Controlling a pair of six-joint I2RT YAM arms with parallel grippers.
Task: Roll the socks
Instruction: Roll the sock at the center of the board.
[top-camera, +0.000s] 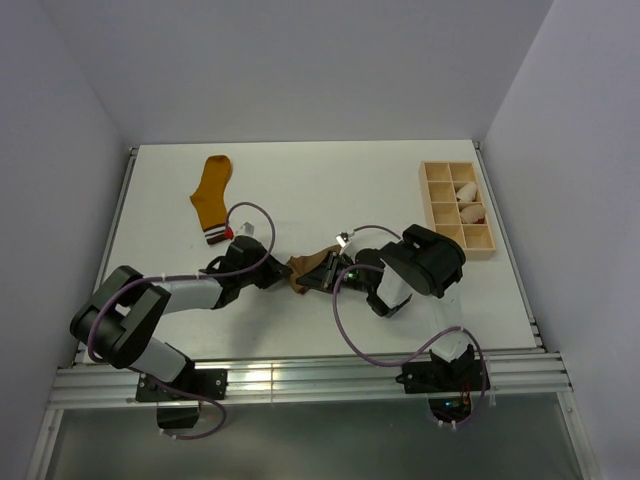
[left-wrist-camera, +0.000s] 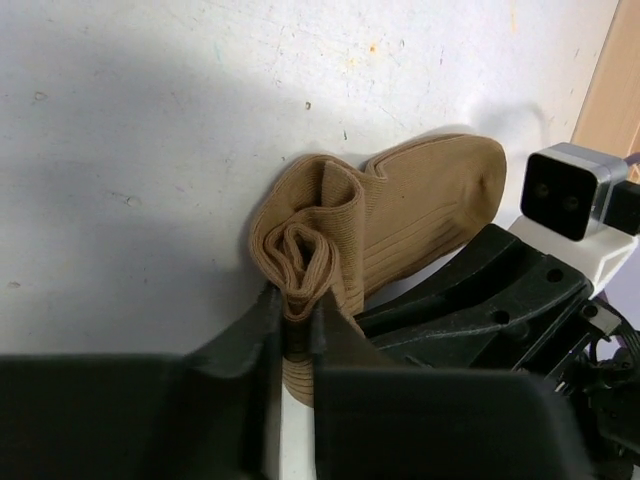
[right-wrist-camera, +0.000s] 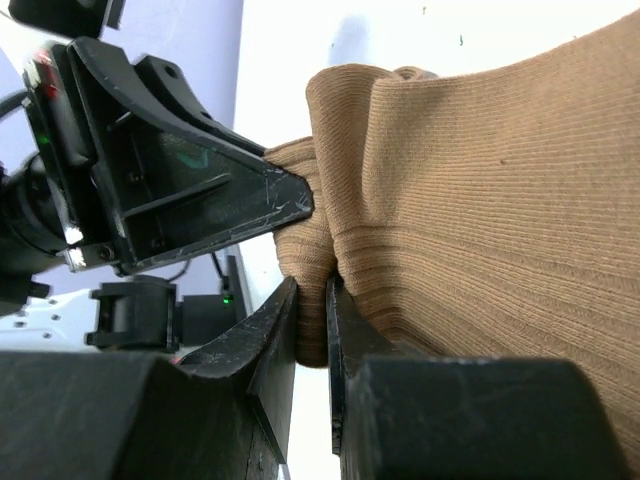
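Observation:
The tan-brown sock (top-camera: 308, 268) lies partly rolled in the middle of the table, between my two grippers. In the left wrist view its rolled end (left-wrist-camera: 305, 255) is pinched by my left gripper (left-wrist-camera: 292, 315), which is shut on the fabric. My right gripper (right-wrist-camera: 312, 310) is shut on a fold of the same sock (right-wrist-camera: 480, 180) from the other side. From above, the left gripper (top-camera: 283, 274) and the right gripper (top-camera: 322, 277) meet at the sock. The mustard-orange sock (top-camera: 212, 196) with its striped cuff lies flat at the back left, untouched.
A wooden compartment tray (top-camera: 458, 208) stands at the back right with small cream-white rolled bundles (top-camera: 468, 194) in some cells. Purple cables (top-camera: 345, 325) loop from both arms over the near table. The metal rail (top-camera: 300, 380) runs along the front edge.

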